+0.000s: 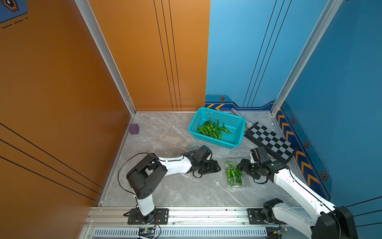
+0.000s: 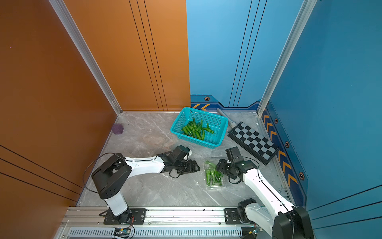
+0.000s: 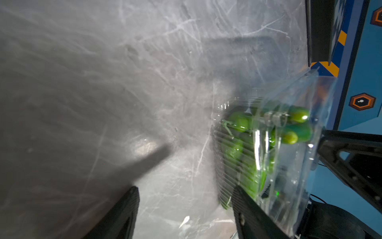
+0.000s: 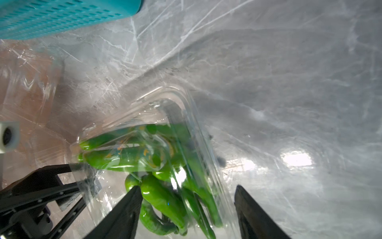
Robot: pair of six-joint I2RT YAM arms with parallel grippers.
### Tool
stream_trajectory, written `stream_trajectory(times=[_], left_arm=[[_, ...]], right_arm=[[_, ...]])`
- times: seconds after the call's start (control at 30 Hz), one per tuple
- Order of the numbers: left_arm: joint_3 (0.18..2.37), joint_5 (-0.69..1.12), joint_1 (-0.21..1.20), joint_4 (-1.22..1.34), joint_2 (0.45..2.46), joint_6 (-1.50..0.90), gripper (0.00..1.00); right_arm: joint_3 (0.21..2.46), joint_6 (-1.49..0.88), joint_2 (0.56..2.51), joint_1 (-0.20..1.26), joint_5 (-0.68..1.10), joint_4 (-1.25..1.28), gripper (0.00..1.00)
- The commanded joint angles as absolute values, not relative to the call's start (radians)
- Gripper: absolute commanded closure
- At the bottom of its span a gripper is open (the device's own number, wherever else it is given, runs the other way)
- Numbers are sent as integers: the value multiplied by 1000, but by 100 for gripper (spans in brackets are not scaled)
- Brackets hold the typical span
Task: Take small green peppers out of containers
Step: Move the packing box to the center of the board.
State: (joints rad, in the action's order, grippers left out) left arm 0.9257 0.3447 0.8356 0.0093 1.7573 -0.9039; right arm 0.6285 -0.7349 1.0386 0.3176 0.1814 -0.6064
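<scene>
Container [image 1: 245, 182]: clear plastic clamshell, set on the surface [image 1: 165, 186] at 5 o'clock of the teal basket [image 1: 225, 119], between both claws.
Small green peppers [image 1: 232, 173]: packed inside the container; others lie in the basket.
Handling: judged light, glossy and slippery. The thin plastic is easily crushed, so hold is best taken at the rim.
Left claw [image 1: 217, 167]: spread and empty, arm stretched low at the container's 9 o'clock side.
Right claw [image 1: 240, 165]: spread, straddling the 1 o'clock end, nothing clamped.

A clear clamshell container [image 2: 216, 186] holding small green peppers [image 2: 213, 175] is lying on the grey marble tabletop [image 2: 155, 186], sitting between the left gripper [image 2: 196, 166] and right gripper [image 2: 219, 165]. Farther back, a teal basket [image 2: 194, 139] is holding more peppers [image 2: 196, 129].
</scene>
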Motion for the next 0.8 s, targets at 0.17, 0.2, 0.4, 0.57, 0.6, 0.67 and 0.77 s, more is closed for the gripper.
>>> stream_trajectory(times=[0.17,0.2,0.4,0.57,0.6,0.67,0.77], left_arm=[[859,358,806,107,1660,-934,27],[861,360,805,109,1664,-933,27],[883,373,802,131,1725,-939,29],[858,355,795,141,1707,-939,30],[856,354,792,143,1705,-937,29],[844,358,787,175,1704,-940,30],[844,367,782,202,1714,-940,31]], right_arm=[[667,-747,1075,342,164,-584,27],[668,-746,1083,346,163,-580,27],[688,-725,1134,359,158,-558,27],[699,-720,1151,362,157,-553,27],[702,-719,1157,362,160,-553,27],[707,-713,1169,362,166,-552,27],[710,-708,1178,362,166,-551,27]])
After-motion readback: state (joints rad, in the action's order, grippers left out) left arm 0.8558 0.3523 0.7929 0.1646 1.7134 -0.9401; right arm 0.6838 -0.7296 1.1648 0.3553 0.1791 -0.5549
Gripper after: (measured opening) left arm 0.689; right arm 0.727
